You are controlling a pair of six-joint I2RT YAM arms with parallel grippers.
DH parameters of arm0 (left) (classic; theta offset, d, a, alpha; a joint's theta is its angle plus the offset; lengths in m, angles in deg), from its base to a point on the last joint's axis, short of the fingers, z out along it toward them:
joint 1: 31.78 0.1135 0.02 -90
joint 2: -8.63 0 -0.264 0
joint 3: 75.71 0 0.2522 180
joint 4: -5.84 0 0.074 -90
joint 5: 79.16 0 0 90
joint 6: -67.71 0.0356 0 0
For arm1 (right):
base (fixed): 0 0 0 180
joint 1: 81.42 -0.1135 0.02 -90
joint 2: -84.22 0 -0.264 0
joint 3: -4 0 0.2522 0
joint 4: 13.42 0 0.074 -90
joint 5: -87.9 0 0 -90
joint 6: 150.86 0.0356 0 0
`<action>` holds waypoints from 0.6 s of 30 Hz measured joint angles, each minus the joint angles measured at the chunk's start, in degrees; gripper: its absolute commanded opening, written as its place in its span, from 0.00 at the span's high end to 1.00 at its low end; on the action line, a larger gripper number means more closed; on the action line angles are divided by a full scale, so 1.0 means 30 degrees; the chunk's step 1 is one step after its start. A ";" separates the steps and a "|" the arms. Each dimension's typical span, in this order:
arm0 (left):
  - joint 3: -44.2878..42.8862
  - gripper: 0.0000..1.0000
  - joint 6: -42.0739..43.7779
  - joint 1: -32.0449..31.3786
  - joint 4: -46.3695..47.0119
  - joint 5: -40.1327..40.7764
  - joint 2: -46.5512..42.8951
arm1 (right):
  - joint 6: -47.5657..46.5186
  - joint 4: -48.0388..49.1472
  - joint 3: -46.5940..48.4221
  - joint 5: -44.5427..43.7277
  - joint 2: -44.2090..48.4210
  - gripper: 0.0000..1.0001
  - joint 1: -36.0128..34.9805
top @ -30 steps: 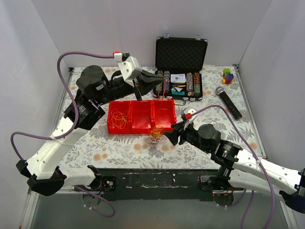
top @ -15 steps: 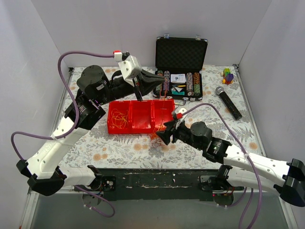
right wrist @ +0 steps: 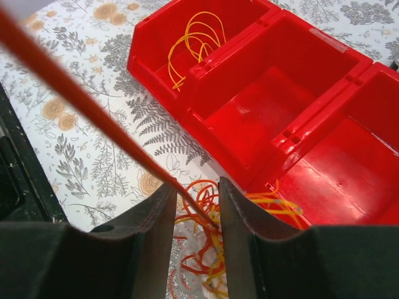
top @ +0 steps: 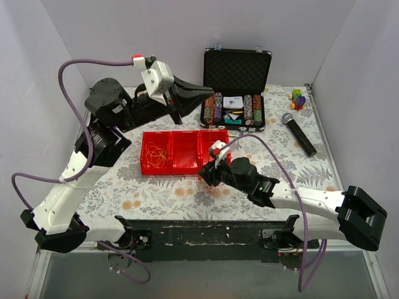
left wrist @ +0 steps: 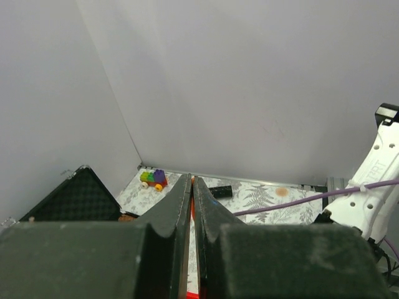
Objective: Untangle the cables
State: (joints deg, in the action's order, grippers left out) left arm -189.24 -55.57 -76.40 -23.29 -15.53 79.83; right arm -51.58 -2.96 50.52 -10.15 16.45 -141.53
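The cables (right wrist: pixel 209 246) are a clump of thin orange and yellow loops hanging above the table by the red tray's front edge (right wrist: pixel 206 143). In the top view the clump (top: pixel 203 182) is mostly hidden by my right gripper (top: pixel 202 174). In its own wrist view the right gripper (right wrist: pixel 196 196) is open, with one finger on each side of the clump. My left gripper (top: pixel 210 93) is raised above the back of the table, shut on one orange strand (left wrist: pixel 192 208). That strand (right wrist: pixel 81 99) runs taut down into the clump. Loose yellow cables (right wrist: pixel 196 37) lie in the tray's left compartment (top: pixel 156 152).
An open black case of poker chips (top: pixel 237 81) stands behind the tray. A microphone (top: pixel 298 134) and a toy block car (top: pixel 298 98) lie at the back right; both show in the left wrist view, the car (left wrist: pixel 154 179) and the microphone (left wrist: pixel 219 191).
My right arm has reached left so its open fingers now straddle the clump. My left gripper has lifted up and back with the orange strand, pulling it taut.
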 measured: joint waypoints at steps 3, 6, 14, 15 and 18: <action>-0.1071 1.00 0.0197 -0.0007 -0.0262 0.0015 0.0240 | 0.0393 0.0612 -0.0204 0.0379 -0.0233 0.61 0.0000; -0.2084 1.00 0.0546 -0.0007 -0.0393 0.0117 0.0532 | 0.0874 0.1195 -0.0867 0.0743 -0.0357 0.61 -0.0007; -0.4073 1.00 0.1749 -0.0007 -0.0342 0.0758 0.1180 | 0.2004 0.1333 -0.3716 0.1056 -0.0364 0.55 0.0000; -0.4240 1.00 0.1945 -0.0007 -0.0270 0.0882 0.1209 | 0.2076 0.1253 -0.3949 0.1056 -0.0372 0.52 -0.0007; -0.4546 1.00 0.2557 -0.0007 0.0095 0.1304 0.1268 | 0.2310 0.1100 -0.4211 0.1035 -0.0503 0.47 0.0000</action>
State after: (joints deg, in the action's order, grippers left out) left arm -202.88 -47.89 -76.42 -23.01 -11.62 83.64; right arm -44.65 0.34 37.88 -7.05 14.94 -141.53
